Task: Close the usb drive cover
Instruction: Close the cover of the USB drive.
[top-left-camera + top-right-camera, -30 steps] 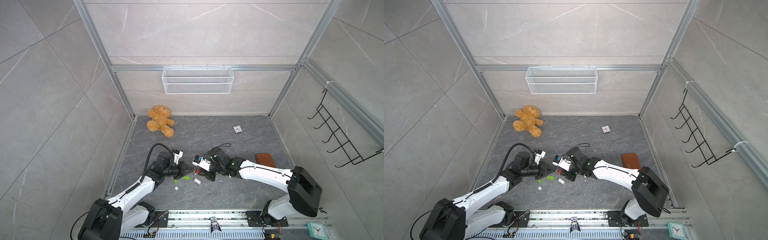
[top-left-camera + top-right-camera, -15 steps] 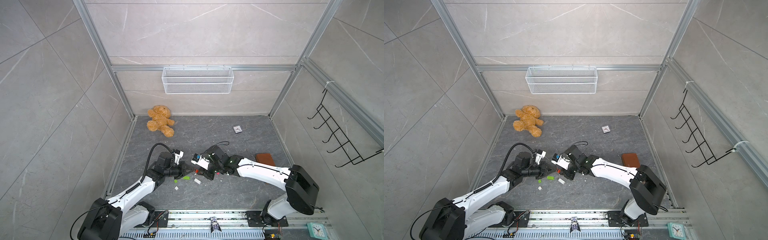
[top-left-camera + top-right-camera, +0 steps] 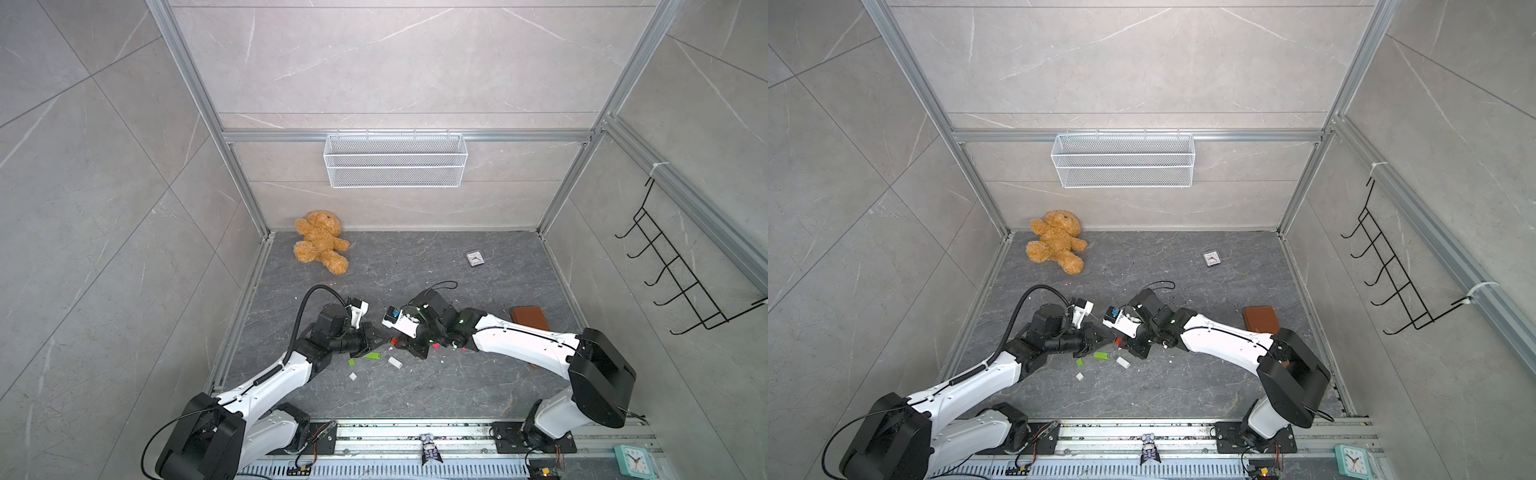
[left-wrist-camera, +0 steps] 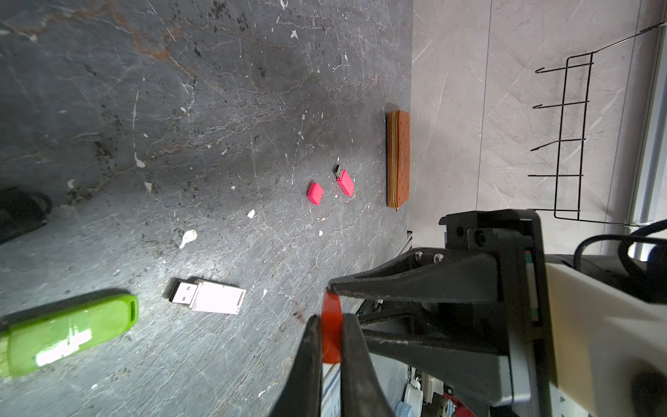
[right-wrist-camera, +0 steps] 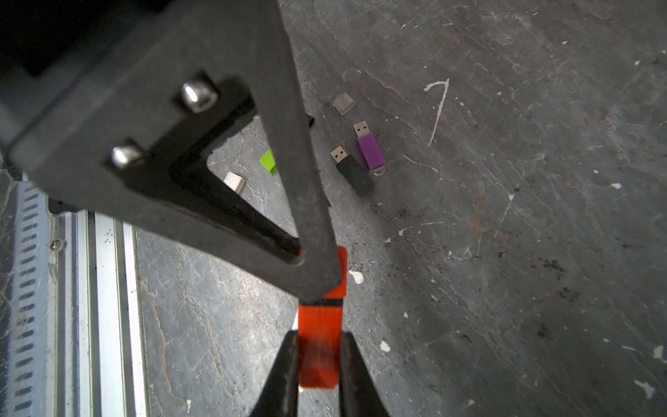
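Now, your left gripper [image 4: 330, 323] and right gripper [image 5: 319, 337] each clench one end of the red usb drive [image 5: 320, 361], tip to tip over the bench [image 4: 216, 108]. Only the right wrist view shows you the dark seam [image 5: 326, 301] across it; the left wrist view shows a white drive [image 4: 213, 298] near a green drive [image 4: 68, 334], which the right wrist view does not.

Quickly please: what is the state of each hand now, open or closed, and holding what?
Left hand: closed, holding one end of the orange USB drive.
Right hand: closed, holding its other end.

White arms [image 3: 519, 338], black joints [image 3: 598, 374], black triangular jaws.
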Robot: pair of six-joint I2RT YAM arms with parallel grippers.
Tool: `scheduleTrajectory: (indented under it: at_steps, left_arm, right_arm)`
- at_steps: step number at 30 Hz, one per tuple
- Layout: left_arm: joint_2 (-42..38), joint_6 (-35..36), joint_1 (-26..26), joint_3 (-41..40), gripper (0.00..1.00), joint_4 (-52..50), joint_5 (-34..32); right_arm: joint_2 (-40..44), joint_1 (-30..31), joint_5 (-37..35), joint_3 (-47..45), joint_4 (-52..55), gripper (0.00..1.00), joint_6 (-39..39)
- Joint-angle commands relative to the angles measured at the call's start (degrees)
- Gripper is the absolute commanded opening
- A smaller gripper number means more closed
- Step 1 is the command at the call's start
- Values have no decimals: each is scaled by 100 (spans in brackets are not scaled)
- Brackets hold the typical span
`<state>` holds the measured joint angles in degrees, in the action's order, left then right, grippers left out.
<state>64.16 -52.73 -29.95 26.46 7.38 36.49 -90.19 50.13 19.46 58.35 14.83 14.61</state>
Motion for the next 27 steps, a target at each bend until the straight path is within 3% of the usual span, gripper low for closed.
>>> scheduleTrajectory:
  at_steps: [1, 9, 15, 22, 27]
  left_arm:
    - [182, -98, -185, 4, 0, 278, 459]
    - [462, -128, -283, -39, 0, 449, 571]
    - [523, 5, -389, -10, 0, 302, 546]
    - [527, 184, -450, 66, 0, 87, 551]
    - [610, 215, -499, 109, 0, 80, 518]
  right_arm:
    - [-42, 78, 437, 506, -1470, 9, 121]
    - [14, 57, 409, 397, -2198, 8, 361]
    - [-149, -259, 882, 620, -2254, 8, -187]
    - [-157, -289, 1365, 572, -2087, 8, 824]
    - [-252, -287, 1159, 599, -2345, 8, 566]
